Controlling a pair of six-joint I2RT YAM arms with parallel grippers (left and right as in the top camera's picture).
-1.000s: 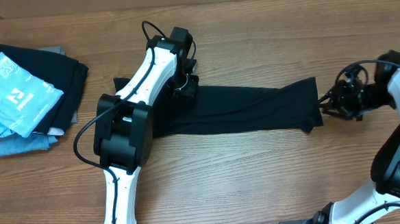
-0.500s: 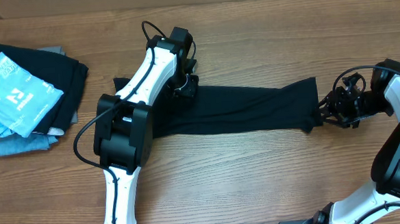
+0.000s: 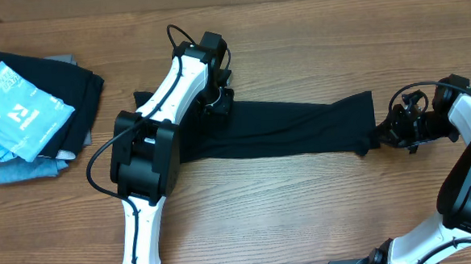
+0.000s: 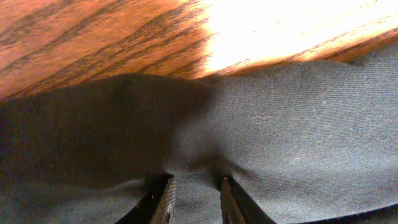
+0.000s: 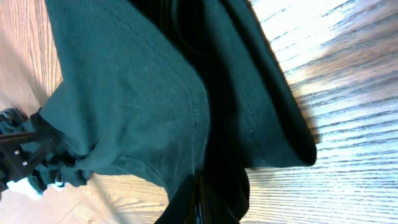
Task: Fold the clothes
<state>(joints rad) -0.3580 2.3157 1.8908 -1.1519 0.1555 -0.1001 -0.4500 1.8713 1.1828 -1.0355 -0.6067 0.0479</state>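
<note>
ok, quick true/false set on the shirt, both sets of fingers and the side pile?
1. The shirt lies in a long strip across the table. True.
2. The left fingers pinch shirt fabric. False: they are part open over it.
3. The right fingers are open, clear of the shirt. False: they are shut on its right end.
4. The pile sits on the right arm's side. False: it is on the left arm's side.
5. A light-blue garment tops the pile. True.

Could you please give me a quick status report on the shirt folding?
Left gripper part open over black T-shirt. Right gripper shut on its right edge. Shirt lying in a long band. Garment pile far left, apart.
</note>
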